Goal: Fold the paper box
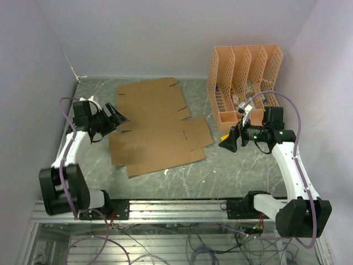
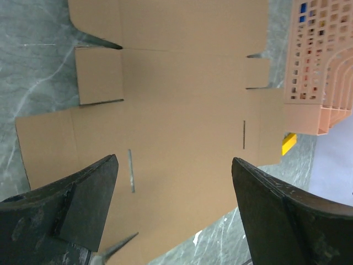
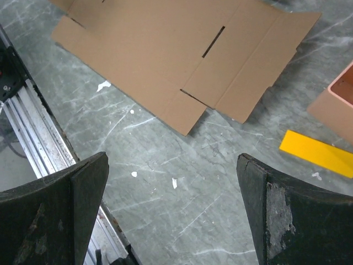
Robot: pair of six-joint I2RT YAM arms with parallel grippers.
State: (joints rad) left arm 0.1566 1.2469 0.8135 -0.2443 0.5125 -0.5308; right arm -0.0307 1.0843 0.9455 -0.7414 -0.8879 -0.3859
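Top external view: paper box (image 1: 157, 127) lies flat and unfolded mid-bench (image 1: 231, 171); left tool (image 1: 117, 117) hangs over its left edge, fingers spread wide, empty; right tool (image 1: 229, 142) hangs just off its right edge, likewise spread, empty.

Robot lab cell: alu rail (image 1: 176, 207), blank walls (image 1: 165, 38), loose cables (image 1: 194, 243) below.

From above I see the paper box (image 1: 157, 127) lying flat and unfolded on my desk (image 1: 231, 171), left end effector (image 1: 119, 115) by its left edge, right end effector (image 1: 228, 143) near an orange file organizer (image 1: 242, 83), both spread wide
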